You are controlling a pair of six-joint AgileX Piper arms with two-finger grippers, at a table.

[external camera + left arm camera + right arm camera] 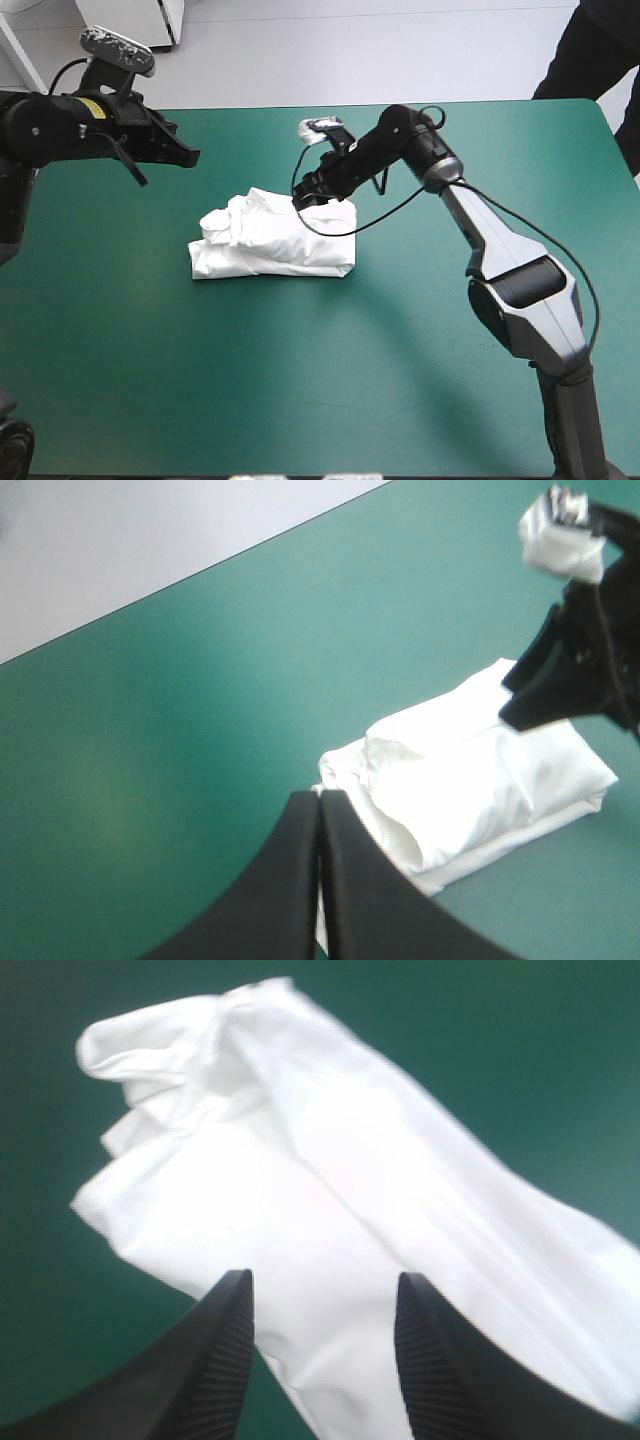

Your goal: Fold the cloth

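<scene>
The white T-shirt (272,238) lies as a folded bundle near the middle of the teal-green table, its left end rumpled. My right gripper (303,198) hovers at the bundle's far right corner, fingers apart with nothing between them; in the right wrist view the T-shirt (330,1200) spreads just ahead of the right gripper (322,1295). My left gripper (190,156) is raised over the table's far left, well away from the bundle, fingers pressed together. In the left wrist view the left gripper (320,810) points toward the T-shirt (470,780), with the right gripper (525,705) over its far end.
The bare teal-green cover (300,400) stretches wide in front of the bundle and on both sides. The table's far edge (300,107) runs behind both grippers.
</scene>
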